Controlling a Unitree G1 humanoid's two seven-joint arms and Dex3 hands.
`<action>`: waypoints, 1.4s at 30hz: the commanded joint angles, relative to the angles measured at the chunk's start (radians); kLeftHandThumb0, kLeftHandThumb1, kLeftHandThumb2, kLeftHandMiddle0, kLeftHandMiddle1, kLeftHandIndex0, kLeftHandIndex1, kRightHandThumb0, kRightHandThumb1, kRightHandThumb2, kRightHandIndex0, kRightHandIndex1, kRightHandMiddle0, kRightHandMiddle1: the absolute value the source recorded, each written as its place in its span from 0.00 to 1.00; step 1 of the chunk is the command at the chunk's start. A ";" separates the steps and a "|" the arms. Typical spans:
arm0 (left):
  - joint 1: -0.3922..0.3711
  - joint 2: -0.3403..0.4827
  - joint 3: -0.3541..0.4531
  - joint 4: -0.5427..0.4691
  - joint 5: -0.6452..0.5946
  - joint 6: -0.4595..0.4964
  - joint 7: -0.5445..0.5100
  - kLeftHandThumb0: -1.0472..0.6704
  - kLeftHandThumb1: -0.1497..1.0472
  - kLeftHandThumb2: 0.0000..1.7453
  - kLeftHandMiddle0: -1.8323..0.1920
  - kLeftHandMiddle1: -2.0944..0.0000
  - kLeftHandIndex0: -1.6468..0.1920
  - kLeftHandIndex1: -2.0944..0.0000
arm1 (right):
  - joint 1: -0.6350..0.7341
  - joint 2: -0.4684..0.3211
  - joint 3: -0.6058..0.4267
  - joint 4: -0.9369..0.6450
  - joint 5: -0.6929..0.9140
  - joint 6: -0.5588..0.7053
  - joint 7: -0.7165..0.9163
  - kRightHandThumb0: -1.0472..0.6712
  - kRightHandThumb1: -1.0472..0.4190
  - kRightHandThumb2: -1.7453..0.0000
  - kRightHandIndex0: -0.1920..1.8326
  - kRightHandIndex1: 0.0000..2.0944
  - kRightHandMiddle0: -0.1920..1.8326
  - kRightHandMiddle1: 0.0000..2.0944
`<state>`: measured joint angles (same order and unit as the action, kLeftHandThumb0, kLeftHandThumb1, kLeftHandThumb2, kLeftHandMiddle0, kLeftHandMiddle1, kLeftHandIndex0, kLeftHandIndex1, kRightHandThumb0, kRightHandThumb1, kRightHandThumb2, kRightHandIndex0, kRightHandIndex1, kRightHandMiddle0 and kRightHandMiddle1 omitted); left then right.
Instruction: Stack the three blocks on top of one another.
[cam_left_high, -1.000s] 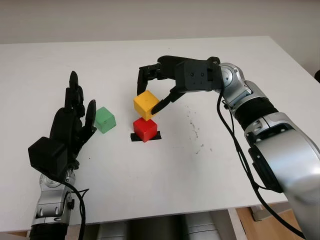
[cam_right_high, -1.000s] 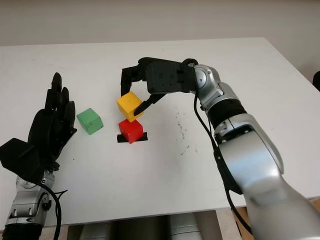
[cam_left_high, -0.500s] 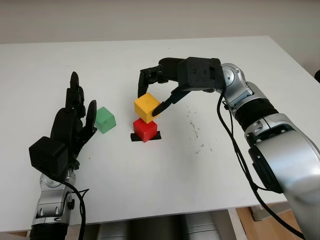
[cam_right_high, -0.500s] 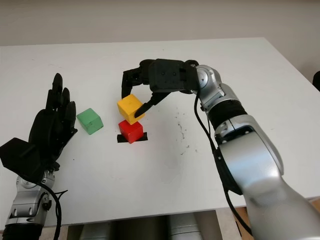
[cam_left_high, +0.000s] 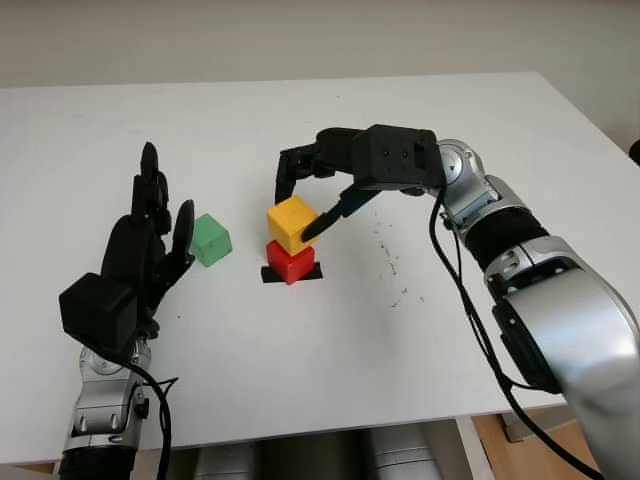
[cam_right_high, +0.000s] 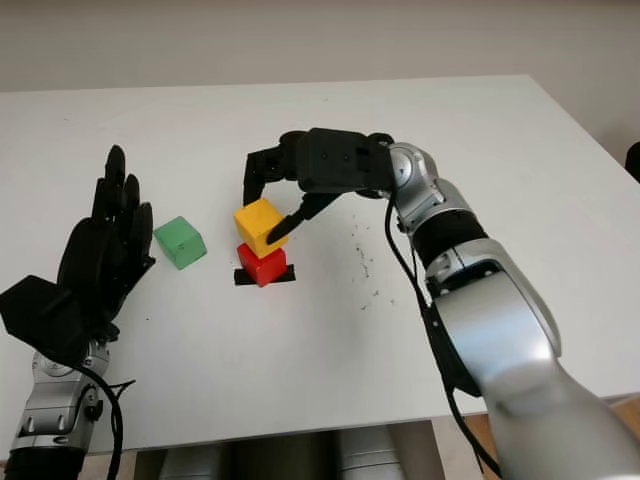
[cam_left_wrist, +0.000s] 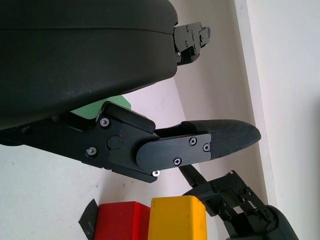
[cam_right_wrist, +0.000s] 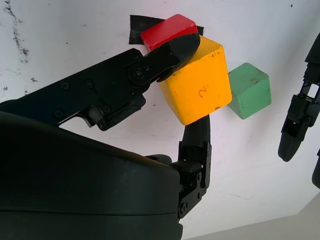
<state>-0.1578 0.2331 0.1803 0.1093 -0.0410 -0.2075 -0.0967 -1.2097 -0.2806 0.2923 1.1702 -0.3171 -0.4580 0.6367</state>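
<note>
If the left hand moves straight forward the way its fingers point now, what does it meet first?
Probably nothing: the open left hand points up the white table, which looks free along that line. The green block sits just beside its fingers, so a graze is possible; depth is unclear.

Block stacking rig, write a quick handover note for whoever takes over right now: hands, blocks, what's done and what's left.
Right hand: shut on the yellow cube-shaped block, holding it on top of the red cube-shaped block; not released.
Left hand: open, over the white table beside the green cube-shaped block.
Red block sits on a black tape mark. Green block stands alone on the table.
Done: yellow placed on red.
Left: release yellow, then stack green on top.
</note>
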 joint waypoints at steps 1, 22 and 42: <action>0.008 0.001 -0.001 -0.020 0.004 -0.001 0.004 0.14 1.00 0.33 0.99 0.97 1.00 0.97 | 0.007 0.008 -0.020 0.013 0.016 0.007 -0.001 0.32 0.10 0.97 0.24 0.02 0.31 0.73; 0.013 -0.002 -0.004 -0.028 0.018 0.007 0.012 0.13 1.00 0.34 0.99 0.97 0.99 0.98 | 0.010 0.015 -0.010 0.011 -0.005 0.019 0.007 0.31 0.09 0.97 0.23 0.02 0.29 0.74; 0.015 -0.006 -0.005 -0.023 0.020 -0.019 0.016 0.13 1.00 0.32 0.98 0.97 0.99 0.97 | 0.032 0.006 0.027 0.002 -0.069 0.009 -0.023 0.23 0.11 0.97 0.22 0.02 0.24 0.66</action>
<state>-0.1523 0.2303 0.1765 0.1010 -0.0192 -0.2127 -0.0826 -1.1865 -0.2664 0.3097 1.1763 -0.3789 -0.4532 0.6093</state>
